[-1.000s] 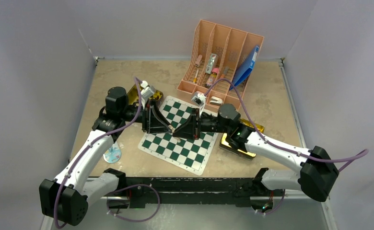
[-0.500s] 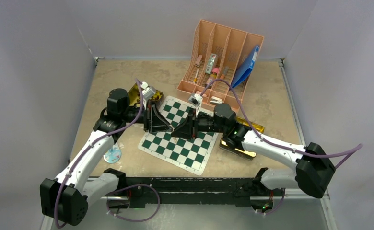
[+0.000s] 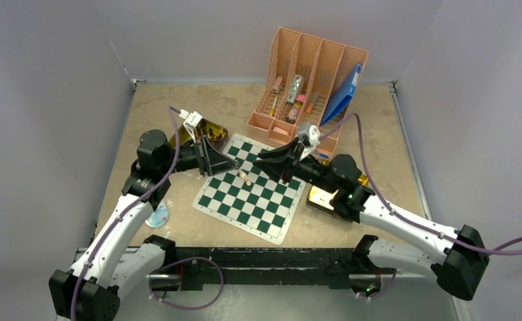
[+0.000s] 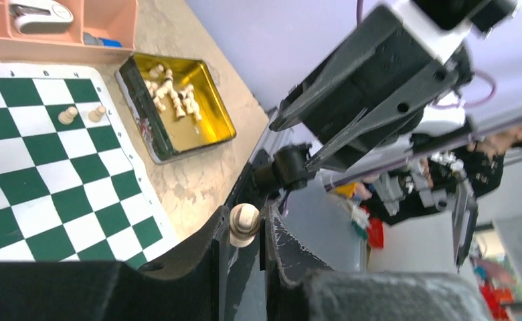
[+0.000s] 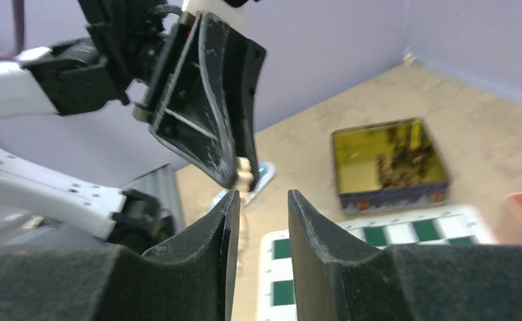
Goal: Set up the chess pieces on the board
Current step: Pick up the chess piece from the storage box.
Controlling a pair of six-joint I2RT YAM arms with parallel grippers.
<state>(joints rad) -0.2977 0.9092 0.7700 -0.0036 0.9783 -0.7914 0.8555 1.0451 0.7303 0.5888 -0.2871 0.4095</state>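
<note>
The green-and-white board (image 3: 258, 214) lies in the middle of the table. Two pale tan chess pieces (image 3: 243, 177) stand on it, also in the left wrist view (image 4: 67, 115). My left gripper (image 3: 225, 167) hovers over the board's left side, shut on a pale tan chess piece (image 4: 243, 224). My right gripper (image 3: 263, 159) is open and empty above the board's far side, facing the left one. A gold tin (image 4: 178, 107) holds several pale pieces. Another gold tin (image 5: 389, 157) holds dark pieces.
A pink desk organizer (image 3: 305, 73) with markers, tubes and a blue folder (image 3: 342, 90) stands behind the board. Gold tins sit at the board's far left (image 3: 205, 128) and right (image 3: 325, 200). A small round disc (image 3: 156, 215) lies left of the board.
The two grippers met tip to tip high over the board. They have drawn apart: the left moved back and left, the right rose and moved right. Two pieces on the board now show.
</note>
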